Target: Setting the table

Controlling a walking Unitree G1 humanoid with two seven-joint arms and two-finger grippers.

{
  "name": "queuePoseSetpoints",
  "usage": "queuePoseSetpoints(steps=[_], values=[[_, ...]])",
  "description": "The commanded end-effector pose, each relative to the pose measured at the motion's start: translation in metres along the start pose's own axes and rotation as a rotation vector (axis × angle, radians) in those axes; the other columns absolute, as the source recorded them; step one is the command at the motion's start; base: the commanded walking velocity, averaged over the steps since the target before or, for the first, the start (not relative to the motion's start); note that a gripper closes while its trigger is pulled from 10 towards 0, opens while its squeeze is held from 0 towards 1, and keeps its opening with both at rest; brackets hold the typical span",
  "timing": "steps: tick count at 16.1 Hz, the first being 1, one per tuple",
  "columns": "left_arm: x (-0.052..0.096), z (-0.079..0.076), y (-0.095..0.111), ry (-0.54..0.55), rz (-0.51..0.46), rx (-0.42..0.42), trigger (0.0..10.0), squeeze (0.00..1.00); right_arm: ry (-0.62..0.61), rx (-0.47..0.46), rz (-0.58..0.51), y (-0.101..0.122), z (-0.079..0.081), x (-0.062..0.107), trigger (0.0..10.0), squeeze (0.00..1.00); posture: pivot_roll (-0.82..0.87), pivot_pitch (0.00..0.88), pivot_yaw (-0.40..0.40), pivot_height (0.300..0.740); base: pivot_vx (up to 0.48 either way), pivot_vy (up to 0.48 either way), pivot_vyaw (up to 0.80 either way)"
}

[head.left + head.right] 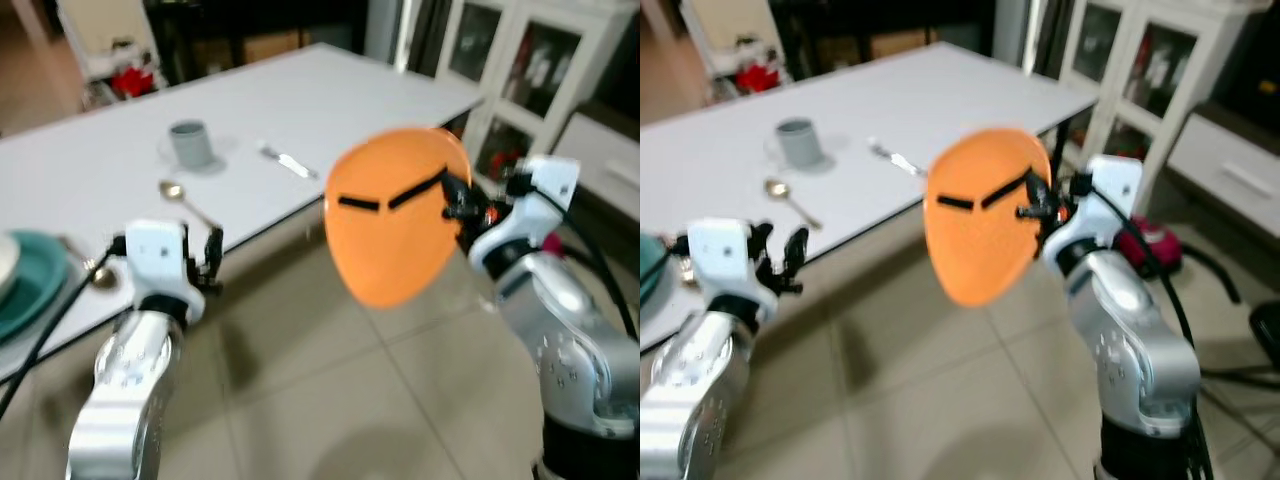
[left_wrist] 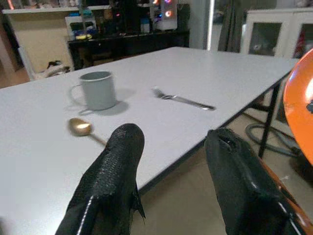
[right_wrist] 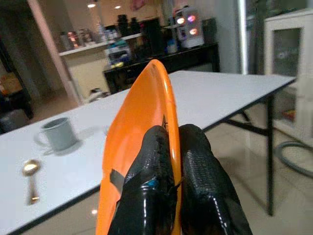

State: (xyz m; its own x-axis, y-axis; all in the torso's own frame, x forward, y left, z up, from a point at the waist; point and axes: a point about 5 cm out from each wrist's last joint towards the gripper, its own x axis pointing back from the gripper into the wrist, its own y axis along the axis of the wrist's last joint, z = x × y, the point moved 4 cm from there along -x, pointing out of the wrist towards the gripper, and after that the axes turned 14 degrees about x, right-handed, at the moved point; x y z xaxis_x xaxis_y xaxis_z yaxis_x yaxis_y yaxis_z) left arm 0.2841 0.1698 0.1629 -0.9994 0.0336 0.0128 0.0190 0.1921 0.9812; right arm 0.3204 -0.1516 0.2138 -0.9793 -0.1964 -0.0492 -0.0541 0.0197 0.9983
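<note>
Right tool [image 1: 450, 200] pinches orange plate [image 1: 385, 215] by its rim, on edge, off the counter [image 1: 330, 110]; thin grip risks slipping; left tool [image 1: 205, 262] open, empty.

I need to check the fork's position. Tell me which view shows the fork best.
The left wrist view: the fork lies sharp and whole on the white table, tines toward the grey mug. Both eye views show it small and blurred beside the orange plate. The right wrist view has the plate standing across that stretch of table.
</note>
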Motion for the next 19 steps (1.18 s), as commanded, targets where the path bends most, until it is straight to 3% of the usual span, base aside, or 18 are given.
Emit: queuePoseSetpoints(steps=[1, 4, 7, 11, 19], values=[[0.003, 0.001, 0.002, 0.006, -0.007, -0.013, 10.0, 0.00, -0.007, -0.005, -0.060, 0.013, -0.004, -0.004, 10.0, 0.00, -0.06, 0.002, 0.006, 0.740, 0.326, 0.000, 0.00], [0.004, 0.004, 0.004, 0.025, -0.014, -0.011, 10.0, 0.00, 0.024, -0.020, -0.067, 0.015, -0.001, -0.009, 10.0, 0.00, -0.05, 0.003, 0.002, 0.740, 0.325, 0.000, 0.00], [0.004, 0.004, 0.006, 0.029, -0.021, -0.008, 10.0, 0.00, 0.033, 0.020, -0.067, 0.016, 0.000, -0.012, 10.0, 0.00, -0.05, 0.002, -0.001, 0.740, 0.324, 0.000, 0.00], [0.003, 0.002, 0.007, 0.026, -0.025, -0.007, 10.0, 0.00, 0.026, 0.017, -0.077, 0.016, -0.001, -0.017, 10.0, 0.00, -0.05, 0.000, -0.001, 0.740, 0.325, 0.000, 0.72], [0.001, -0.005, 0.005, -0.007, -0.017, -0.022, 10.0, 0.00, 0.026, 0.019, -0.076, 0.012, -0.003, -0.019, 10.0, 0.00, -0.04, 0.000, 0.001, 0.740, 0.324, 0.000, 0.00]])
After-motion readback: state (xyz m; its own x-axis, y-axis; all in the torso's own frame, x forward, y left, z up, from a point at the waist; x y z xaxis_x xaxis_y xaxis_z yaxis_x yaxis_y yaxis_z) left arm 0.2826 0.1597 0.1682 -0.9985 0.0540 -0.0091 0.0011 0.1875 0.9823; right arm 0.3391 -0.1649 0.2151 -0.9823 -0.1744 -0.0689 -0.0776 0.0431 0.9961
